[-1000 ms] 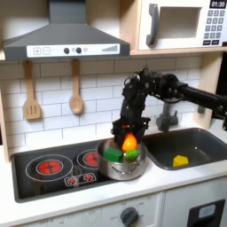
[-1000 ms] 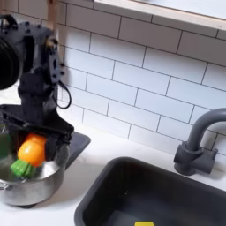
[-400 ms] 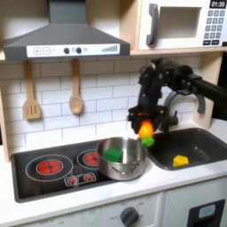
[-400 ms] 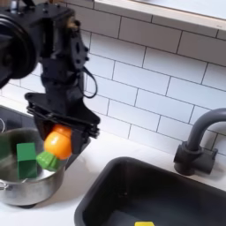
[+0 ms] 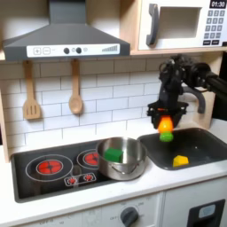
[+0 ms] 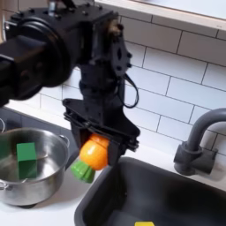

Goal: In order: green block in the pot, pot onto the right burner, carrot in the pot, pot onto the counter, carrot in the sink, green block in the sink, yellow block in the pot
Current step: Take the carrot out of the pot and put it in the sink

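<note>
One carrot [image 6: 91, 156] hangs tilted, green end down-left.

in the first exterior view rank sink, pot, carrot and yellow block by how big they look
1. sink
2. pot
3. carrot, held in the gripper over the sink
4. yellow block, clearly smaller-looking than the carrot

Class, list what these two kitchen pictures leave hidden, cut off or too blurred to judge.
- Carrot: its top is hidden between the gripper fingers, in both exterior views.
- Yellow block: cut off by the second exterior view's bottom edge.
- Pot: its near rim is cut off by the second exterior view's left edge.
</note>
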`<action>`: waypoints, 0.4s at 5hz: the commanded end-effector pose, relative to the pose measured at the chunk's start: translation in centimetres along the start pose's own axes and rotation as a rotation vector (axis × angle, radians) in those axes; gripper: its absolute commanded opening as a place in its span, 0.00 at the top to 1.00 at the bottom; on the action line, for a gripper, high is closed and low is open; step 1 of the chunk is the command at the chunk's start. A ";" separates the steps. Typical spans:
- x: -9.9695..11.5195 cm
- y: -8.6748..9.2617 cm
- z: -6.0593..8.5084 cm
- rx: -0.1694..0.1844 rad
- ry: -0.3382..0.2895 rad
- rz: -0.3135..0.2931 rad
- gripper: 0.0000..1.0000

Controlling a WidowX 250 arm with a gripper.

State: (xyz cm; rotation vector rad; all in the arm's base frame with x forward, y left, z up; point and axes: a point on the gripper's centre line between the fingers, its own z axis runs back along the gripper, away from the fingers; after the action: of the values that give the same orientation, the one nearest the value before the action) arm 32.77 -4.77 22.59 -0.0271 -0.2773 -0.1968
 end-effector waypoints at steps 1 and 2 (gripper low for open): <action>-0.2 -3.9 -0.9 -0.052 0.013 -0.061 1.00; 0.7 -4.4 -1.3 -0.054 -0.004 -0.050 1.00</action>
State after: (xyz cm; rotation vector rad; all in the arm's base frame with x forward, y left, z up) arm 32.59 -9.20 21.41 -0.0735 -0.2712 -0.2530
